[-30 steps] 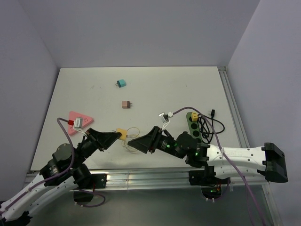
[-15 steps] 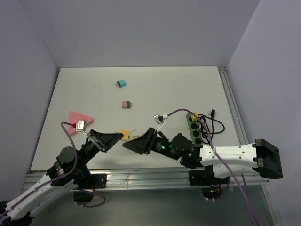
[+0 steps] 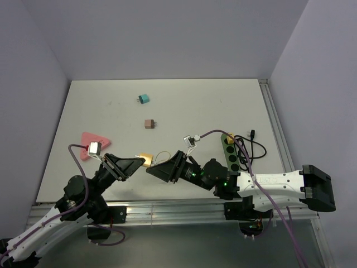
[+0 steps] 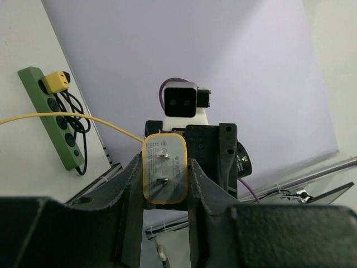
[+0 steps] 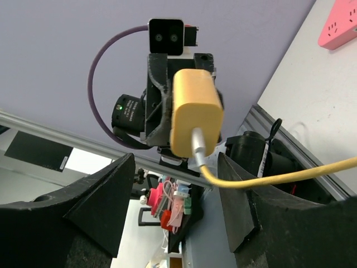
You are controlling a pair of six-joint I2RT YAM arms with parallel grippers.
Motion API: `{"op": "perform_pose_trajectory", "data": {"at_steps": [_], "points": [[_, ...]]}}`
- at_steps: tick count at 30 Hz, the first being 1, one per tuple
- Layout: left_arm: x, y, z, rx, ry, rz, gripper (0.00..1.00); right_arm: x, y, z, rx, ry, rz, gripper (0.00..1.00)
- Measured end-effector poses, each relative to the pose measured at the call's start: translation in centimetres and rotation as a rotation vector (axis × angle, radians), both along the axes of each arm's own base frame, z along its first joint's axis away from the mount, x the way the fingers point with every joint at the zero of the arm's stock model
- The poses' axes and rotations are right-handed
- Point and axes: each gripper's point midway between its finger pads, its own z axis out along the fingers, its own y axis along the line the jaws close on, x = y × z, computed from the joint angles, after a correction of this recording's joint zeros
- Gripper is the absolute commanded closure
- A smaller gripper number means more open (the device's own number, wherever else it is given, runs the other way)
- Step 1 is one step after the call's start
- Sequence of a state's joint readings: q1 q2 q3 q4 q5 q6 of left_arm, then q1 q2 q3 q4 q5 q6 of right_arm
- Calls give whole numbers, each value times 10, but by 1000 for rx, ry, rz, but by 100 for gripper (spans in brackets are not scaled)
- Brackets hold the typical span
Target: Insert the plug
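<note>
The yellow plug [image 4: 165,167] is clamped by its sides in the left tool [image 3: 140,162], apparently raised off the counter [image 3: 184,106], at lower centre-left of the top view. The right tool [image 3: 150,170] is set tip to tip with it from the right, its jaws parted about halfway and nothing gripped between them. The plug's long axis is laid along the line joining the two tools. In the left wrist view both prongs are seen facing back into the left tool, while only the right wrist view shows the rear face, from which the cable [image 5: 279,178] is led out. A handover is therefore judged likely, with the body taken from the cable end. The green strip [image 3: 230,151] is seen at centre right, nearer the right arm, and the pink socket [image 3: 89,138] at upper left of the plug, nearer the left arm; which one is meant cannot be told
</note>
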State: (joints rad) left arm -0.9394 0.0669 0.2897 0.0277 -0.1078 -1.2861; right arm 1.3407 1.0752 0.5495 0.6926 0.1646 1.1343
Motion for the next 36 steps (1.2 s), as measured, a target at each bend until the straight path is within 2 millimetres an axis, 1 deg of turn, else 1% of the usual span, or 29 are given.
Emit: {"op": "perform_pose_trajectory", "data": {"at_steps": [3, 8, 16, 20, 27, 30, 36], "points": [[-4, -1, 5, -24, -13, -22, 100, 1, 0, -2, -6, 2, -7, 34], [-7, -3, 7, -40, -22, -43, 100, 5, -1, -1, -3, 8, -31, 36], [-8, -8, -1, -49, -4, -69, 100, 12, -2, -1, -3, 10, -68, 39], [-9, -8, 1, -54, -8, -72, 100, 14, 1, 0, -5, 11, -78, 40], [-9, -7, 2, -58, -12, -73, 100, 16, 1, -2, -10, 14, -88, 47], [-9, -7, 2, -58, -12, -73, 100, 18, 1, -3, -12, 15, -98, 54], [-9, -7, 1, -60, -13, -72, 100, 20, 1, -4, -15, 18, -108, 59]]}}
